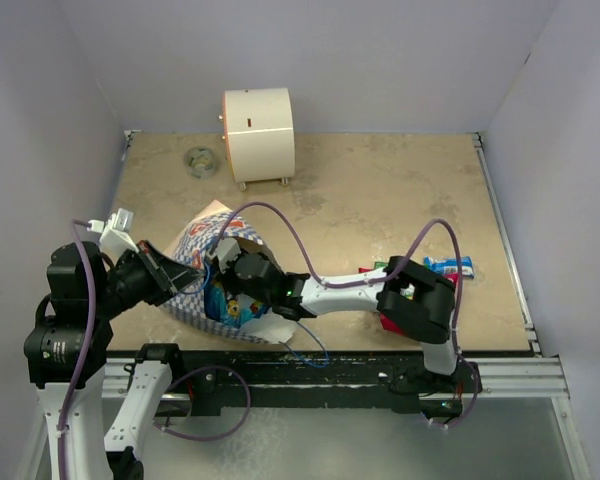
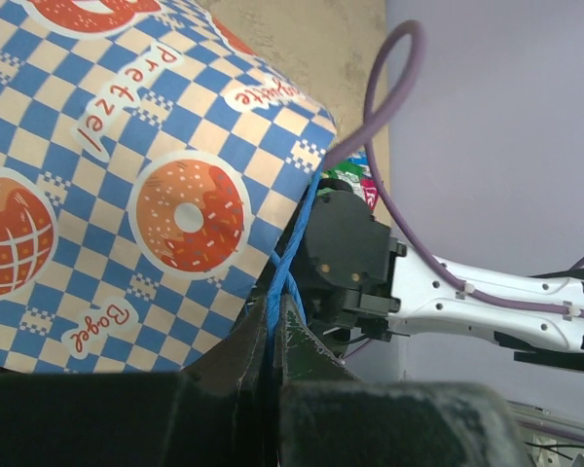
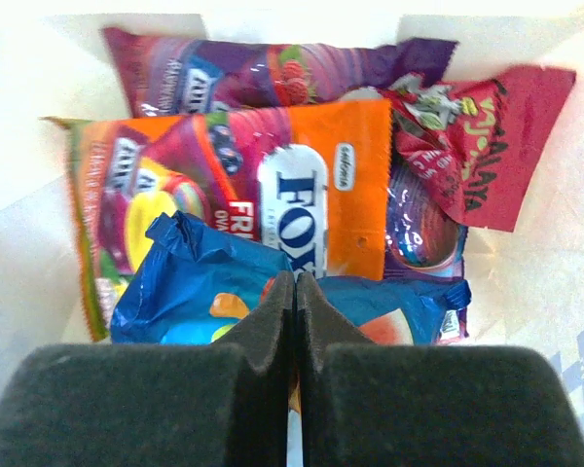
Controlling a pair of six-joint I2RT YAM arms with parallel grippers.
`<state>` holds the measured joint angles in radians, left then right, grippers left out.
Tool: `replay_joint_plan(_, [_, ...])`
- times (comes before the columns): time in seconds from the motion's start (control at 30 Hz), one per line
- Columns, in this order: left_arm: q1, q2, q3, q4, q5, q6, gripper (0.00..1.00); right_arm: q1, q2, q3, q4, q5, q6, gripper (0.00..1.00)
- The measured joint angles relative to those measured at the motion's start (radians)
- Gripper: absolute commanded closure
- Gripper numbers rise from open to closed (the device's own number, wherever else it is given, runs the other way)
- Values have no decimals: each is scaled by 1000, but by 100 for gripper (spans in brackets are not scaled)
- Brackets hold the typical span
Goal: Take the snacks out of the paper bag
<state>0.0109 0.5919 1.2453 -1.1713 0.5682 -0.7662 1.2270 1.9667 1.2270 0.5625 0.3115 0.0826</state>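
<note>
Blue-and-white checkered paper bag (image 1: pixel 192 243), centre-left, held by left gripper (image 2: pixel 273 326) clamped on blue cord (image 2: pixel 294 243) | right gripper (image 3: pixel 294 292) closed inside (catch unclear) | shiny snack packets (image 3: pixel 341 165) left inside | blue packet (image 1: pixel 450 265) out, right

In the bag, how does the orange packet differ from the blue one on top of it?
The orange packet lies flat and smooth, its lettering readable; the blue packet is crumpled and puckered. The orange packet sits underneath, while the blue packet overlaps its lower edge. The orange packet shows almost whole; the blue packet is partly hidden behind the right gripper. Both are shiny and lie inside the paper bag.
</note>
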Motion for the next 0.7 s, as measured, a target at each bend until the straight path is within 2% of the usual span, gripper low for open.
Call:
replay_joint_plan(0.37, [0, 37, 3, 3, -13, -2, 100, -3, -233, -170, 5, -224, -2, 100])
replay_joint_plan(0.7, [0, 50, 3, 44, -24, -36, 100, -3, -334, -222, 4, -234, 20, 100])
